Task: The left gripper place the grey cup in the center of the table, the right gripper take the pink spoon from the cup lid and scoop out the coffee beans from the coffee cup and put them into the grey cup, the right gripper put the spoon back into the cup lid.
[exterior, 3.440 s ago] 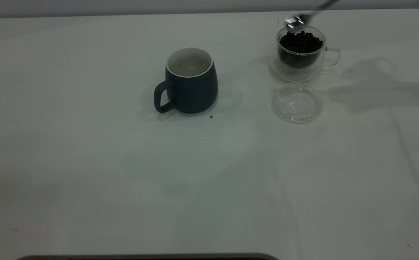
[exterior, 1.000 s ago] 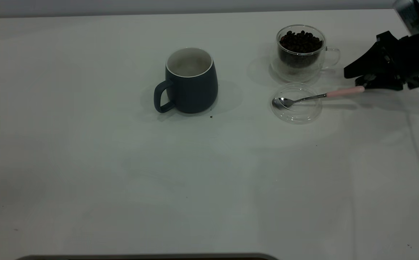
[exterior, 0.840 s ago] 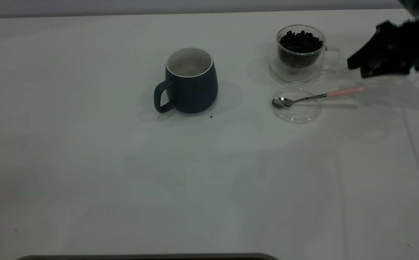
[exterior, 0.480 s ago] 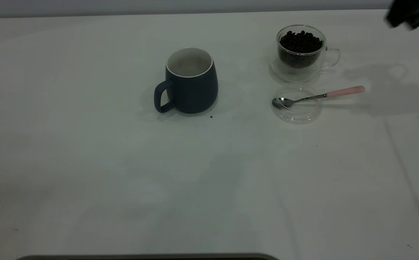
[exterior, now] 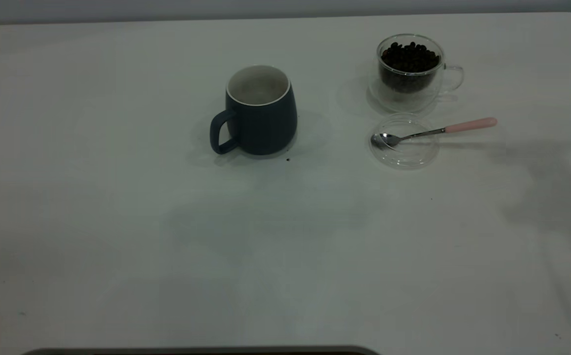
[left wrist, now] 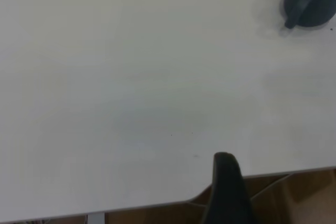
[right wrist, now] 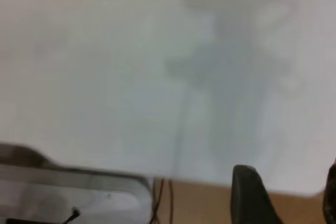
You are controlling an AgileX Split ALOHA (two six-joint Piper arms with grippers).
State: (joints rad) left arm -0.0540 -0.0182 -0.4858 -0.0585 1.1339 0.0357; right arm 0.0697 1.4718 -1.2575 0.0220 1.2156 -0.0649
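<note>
1. Pink-handled spoon [exterior: 425, 131]: it lies with its metal bowl inside the clear cup lid [exterior: 404, 141] and its shaft resting across the lid's rim, the pink handle reaching out past the lid over the table [exterior: 285, 246] toward the right side. Nothing grips it.
2. Glass coffee cup [exterior: 410, 71]: it stands upright just behind the lid, on the far right part of the table, holding dark coffee beans [exterior: 410, 56] near its rim; its clear handle points right.
3. Grey cup [exterior: 260, 111]: it stands upright near the middle of the table, well apart from the lid and the glass cup, with its handle turned to the left and front. Its pale inside shows, but whether beans lie in it cannot be told. A small dark speck [exterior: 287, 159] sits on the table just beside its base.
4. Right gripper [right wrist: 286, 195]: out of the exterior view; its wrist view shows two dark fingers standing wide apart over the table's near edge, holding nothing, with the lid and the pink handle far off.
5. Left gripper [left wrist: 227, 190]: also out of the exterior view; only one dark finger shows at the table's edge, but it stands wide open. The grey cup sits far from it.
</note>
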